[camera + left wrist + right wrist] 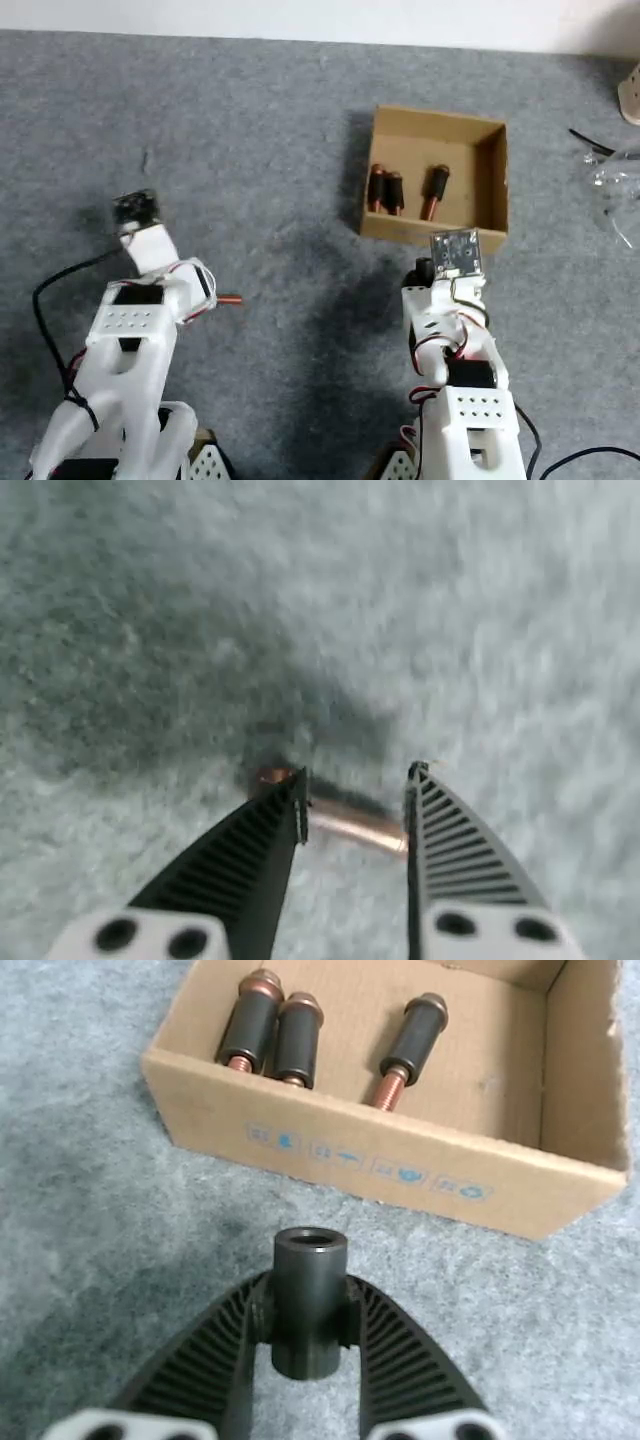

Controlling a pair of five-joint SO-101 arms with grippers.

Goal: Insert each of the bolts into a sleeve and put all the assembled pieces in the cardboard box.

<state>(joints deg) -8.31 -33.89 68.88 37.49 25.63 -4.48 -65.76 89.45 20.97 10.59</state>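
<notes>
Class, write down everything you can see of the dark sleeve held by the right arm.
The sleeve is a short, dark grey tube with a matte surface, like plastic or blackened metal. The round bore at its free end looks empty. Its lower half is clamped in the right tool, whose ribbed black jaws press on it from both sides, and its open end pokes out past their tips. It sits over the grey carpet, on the arm's side of the cardboard box, not touching it.

Three put-together pieces [248, 1028] [296, 1038] [410, 1045] lie in one cardboard box [350, 1165]. There is one loose sleeve [309, 1300], one loose bolt [350, 825], I think, though it looks blurry, and two robot arms [130, 330] [465, 400].
</notes>
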